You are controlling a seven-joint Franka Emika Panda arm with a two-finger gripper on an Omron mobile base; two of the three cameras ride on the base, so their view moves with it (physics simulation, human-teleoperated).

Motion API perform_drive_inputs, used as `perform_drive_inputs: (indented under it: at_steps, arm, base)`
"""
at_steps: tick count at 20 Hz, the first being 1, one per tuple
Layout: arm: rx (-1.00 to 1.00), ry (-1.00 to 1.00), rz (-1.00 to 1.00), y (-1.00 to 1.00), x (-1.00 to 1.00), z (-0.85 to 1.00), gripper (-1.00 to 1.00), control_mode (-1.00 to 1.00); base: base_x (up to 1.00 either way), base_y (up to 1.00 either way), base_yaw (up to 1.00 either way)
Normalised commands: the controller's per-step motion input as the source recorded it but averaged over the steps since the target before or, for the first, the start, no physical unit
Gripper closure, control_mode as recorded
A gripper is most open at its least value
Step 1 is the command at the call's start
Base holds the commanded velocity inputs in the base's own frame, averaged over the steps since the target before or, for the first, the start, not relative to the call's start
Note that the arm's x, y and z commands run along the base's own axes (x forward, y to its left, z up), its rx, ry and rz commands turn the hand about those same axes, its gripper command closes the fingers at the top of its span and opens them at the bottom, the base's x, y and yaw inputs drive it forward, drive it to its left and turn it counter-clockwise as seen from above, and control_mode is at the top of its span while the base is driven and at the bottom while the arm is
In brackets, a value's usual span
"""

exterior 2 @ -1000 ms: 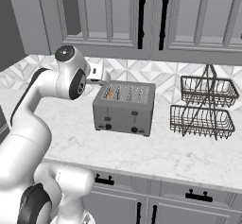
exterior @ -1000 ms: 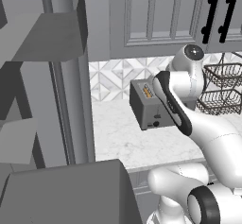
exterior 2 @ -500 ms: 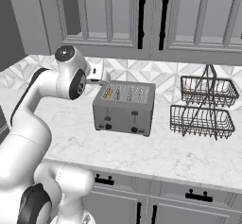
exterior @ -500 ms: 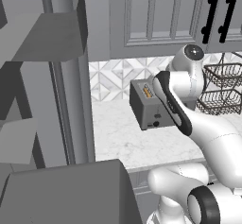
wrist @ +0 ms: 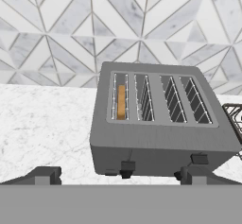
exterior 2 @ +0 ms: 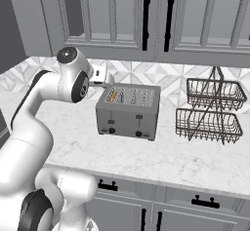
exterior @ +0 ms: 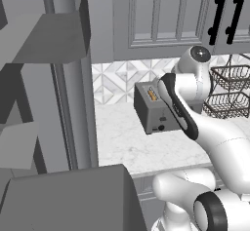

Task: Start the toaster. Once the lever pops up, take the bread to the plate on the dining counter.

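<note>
Near the counter's point(exterior 2: 195, 162) back edge, the toaster point(exterior 2: 128, 112) holds bread point(wrist: 121, 101); the claw point(wrist: 118, 175) hovers above, fingers apart, ready for the lever.

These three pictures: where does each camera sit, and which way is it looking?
Left base view: behind the arm on its left, facing the toaster on the counter; the white arm rises at lower right.
Right base view: behind on the right, facing the toaster's knobbed front and wire baskets; arm at lower left.
Hand view: on the hand, looking down at the toaster; open jaws' tips at the bottom.
All share the toaster with bread.
</note>
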Motion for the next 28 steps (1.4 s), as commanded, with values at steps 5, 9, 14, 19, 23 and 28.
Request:
perform_drive_inputs:
  at_steps: [5, 9, 14, 19, 23, 28]
  arm:
    - [0.00, 0.00, 0.00, 0.00, 0.00, 0.00, -1.00, -1.00]
    - [0.00, 0.00, 0.00, 0.00, 0.00, 0.00, -1.00, -1.00]
    - [0.00, 0.00, 0.00, 0.00, 0.00, 0.00, -1.00, -1.00]
    - [0.00, 0.00, 0.00, 0.00, 0.00, 0.00, -1.00, -1.00]
    - [0.00, 0.00, 0.00, 0.00, 0.00, 0.00, -1.00, -1.00]
    - [0.00, 0.00, 0.00, 0.00, 0.00, 0.00, -1.00, -1.00]
  base:
    - [0.00, 0.00, 0.00]
    - [0.00, 0.00, 0.00]
    - [0.00, 0.00, 0.00]
    - [0.00, 0.00, 0.00]
    - [0.00, 0.00, 0.00]
    - [0.00, 0.00, 0.00]
